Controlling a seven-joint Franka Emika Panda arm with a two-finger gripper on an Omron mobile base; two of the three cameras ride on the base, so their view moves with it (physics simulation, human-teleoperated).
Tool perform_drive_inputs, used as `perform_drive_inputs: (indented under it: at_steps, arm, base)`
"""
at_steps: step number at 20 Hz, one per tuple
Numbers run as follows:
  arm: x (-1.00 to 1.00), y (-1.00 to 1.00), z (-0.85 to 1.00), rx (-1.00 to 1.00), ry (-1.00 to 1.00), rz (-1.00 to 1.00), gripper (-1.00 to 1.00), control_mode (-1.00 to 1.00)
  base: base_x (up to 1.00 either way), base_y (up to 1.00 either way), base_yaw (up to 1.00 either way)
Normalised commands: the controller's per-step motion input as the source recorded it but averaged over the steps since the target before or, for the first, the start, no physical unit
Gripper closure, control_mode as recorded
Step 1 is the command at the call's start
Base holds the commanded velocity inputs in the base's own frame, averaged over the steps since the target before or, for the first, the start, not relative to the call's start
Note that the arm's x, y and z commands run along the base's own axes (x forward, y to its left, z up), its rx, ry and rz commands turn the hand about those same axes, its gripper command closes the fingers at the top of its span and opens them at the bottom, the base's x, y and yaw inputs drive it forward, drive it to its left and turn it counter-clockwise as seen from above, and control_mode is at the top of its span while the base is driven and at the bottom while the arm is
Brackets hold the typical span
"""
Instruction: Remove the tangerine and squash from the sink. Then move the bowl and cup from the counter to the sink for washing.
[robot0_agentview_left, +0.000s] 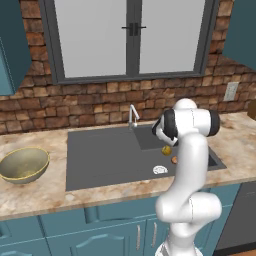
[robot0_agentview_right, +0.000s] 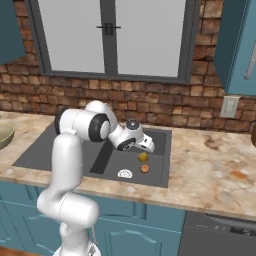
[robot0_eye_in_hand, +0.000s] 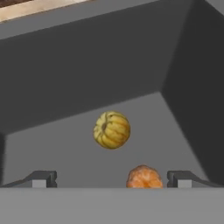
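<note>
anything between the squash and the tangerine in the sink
Nothing. In the hand view only bare dark sink floor separates the squash from the tangerine; they lie close but apart. The right base view agrees.

A red-brown brick wall (robot0_agentview_left: 75, 105) runs behind the tabletop (robot0_agentview_right: 210, 175), a speckled beige stone slab. At 12 o'clock a grey-framed window (robot0_agentview_left: 130, 37) with pale frosted panes and a small dark latch fills the upper wall. Teal wall cabinets (robot0_agentview_left: 12, 45) hang at 10 o'clock and 2 o'clock. A white wall outlet (robot0_agentview_right: 229, 106) sits on the brick at 3 o'clock. Below the slab, teal base cabinets (robot0_agentview_left: 75, 230) with slim metal handles line the front, with a dark appliance front (robot0_agentview_right: 220, 240) at 5 o'clock. Light is even and soft.
</note>
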Motion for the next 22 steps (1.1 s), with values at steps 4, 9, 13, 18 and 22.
perform_drive_inputs:
  at_steps: [4,9,13,18,22]
  arm:
    - [0.07,-0.01,-0.23,0.00,0.00,-0.04,-1.00,-1.00]
    - [0.11,0.00,-0.22,0.00,0.00,-0.02,-1.00,-1.00]
    - [0.12,0.00,-0.20,0.00,0.00,-0.01,-1.00,-1.00]
    - [0.08,0.00,-0.17,0.01,0.00,-0.01,-1.00,-1.00]
    - [0.09,0.00,-0.14,0.01,0.00,-0.02,-1.00,-1.00]
  base:
    - [0.00,0.00,0.00]
    - [0.00,0.00,0.00]
    - [0.00,0.00,0.00]
    - [0.00,0.00,0.00]
    - [0.00,0.00,0.00]
